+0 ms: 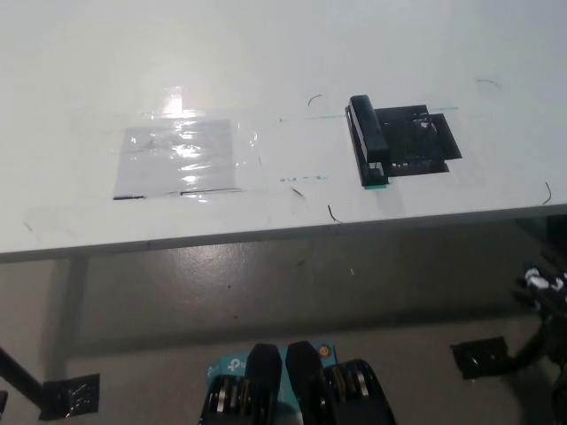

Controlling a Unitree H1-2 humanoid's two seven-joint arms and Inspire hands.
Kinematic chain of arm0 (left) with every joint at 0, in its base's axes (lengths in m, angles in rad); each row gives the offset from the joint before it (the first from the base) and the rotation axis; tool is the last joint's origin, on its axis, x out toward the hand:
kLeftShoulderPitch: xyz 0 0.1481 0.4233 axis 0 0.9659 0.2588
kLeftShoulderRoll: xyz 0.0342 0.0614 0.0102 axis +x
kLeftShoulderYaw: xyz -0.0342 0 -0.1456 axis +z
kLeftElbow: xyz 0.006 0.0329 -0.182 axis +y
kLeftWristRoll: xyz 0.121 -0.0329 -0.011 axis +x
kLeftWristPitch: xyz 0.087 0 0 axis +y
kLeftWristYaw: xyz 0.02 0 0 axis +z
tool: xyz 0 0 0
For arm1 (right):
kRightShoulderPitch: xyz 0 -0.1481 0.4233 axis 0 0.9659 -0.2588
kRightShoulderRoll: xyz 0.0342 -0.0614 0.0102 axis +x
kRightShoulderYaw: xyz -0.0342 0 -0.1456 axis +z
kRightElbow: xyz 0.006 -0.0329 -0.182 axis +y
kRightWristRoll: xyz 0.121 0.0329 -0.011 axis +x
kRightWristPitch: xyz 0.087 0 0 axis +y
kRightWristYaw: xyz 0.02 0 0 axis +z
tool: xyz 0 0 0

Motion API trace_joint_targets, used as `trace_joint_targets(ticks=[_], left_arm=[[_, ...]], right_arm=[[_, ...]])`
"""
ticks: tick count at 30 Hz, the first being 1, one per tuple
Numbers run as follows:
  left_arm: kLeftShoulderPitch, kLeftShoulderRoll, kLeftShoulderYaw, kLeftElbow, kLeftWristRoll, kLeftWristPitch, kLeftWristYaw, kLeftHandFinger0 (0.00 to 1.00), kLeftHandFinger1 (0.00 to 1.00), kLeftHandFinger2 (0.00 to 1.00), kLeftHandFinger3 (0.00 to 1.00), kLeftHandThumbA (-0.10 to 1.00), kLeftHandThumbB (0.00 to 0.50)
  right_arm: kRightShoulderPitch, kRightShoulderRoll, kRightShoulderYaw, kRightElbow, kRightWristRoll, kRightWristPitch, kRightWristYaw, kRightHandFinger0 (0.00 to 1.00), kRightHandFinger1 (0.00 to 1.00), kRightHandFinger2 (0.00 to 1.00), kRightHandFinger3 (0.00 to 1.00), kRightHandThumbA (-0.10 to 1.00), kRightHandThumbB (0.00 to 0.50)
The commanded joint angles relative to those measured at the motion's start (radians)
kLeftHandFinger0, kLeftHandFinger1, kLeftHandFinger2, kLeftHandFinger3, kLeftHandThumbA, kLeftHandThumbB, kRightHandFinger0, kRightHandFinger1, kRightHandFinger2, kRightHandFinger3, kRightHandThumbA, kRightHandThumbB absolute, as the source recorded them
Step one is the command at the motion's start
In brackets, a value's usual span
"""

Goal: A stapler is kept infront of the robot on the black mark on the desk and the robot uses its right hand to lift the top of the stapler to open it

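Observation:
A black stapler (368, 140) lies on the white desk (266, 53), along the left edge of the black mark (421, 142). Its top is down, and a green bit shows at its near end. My black right hand (545, 288) shows only partly at the picture's right edge, below the desk's front edge and well away from the stapler. Too little of it shows to tell how it is held. My left hand is out of the picture.
A shiny clear sheet (177, 159) is taped to the desk left of the stapler. The desk's front edge (266, 235) crosses the picture, with grey floor beneath it. Black foot plates (483, 357) sit on the floor.

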Motion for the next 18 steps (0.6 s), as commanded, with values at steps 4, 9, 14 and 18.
trace_joint_targets(ticks=[4, 9, 14, 18], left_arm=[[0.003, 0.031, 0.017, -0.041, -0.009, 0.015, 0.008, 0.38, 0.49, 0.62, 0.80, 0.81, 0.000], [0.005, 0.030, 0.018, -0.044, -0.009, 0.010, 0.006, 0.38, 0.49, 0.62, 0.79, 0.80, 0.000], [0.007, 0.028, 0.015, -0.037, -0.008, 0.003, 0.003, 0.39, 0.50, 0.61, 0.78, 0.82, 0.000], [0.007, 0.028, 0.015, -0.018, -0.004, -0.017, 0.001, 0.41, 0.51, 0.62, 0.78, 0.81, 0.000]], right_arm=[[-0.005, -0.008, 0.030, 0.092, -0.296, -0.289, 0.176, 0.39, 0.40, 0.48, 0.66, 0.61, 0.025], [-0.005, -0.002, 0.039, 0.097, -0.350, -0.308, 0.196, 0.36, 0.36, 0.44, 0.64, 0.64, 0.055], [-0.004, 0.013, 0.014, 0.108, -0.371, -0.311, 0.218, 0.36, 0.35, 0.44, 0.62, 0.66, 0.049], [-0.005, 0.023, -0.004, 0.116, -0.396, -0.318, 0.237, 0.34, 0.34, 0.44, 0.62, 0.66, 0.037]])
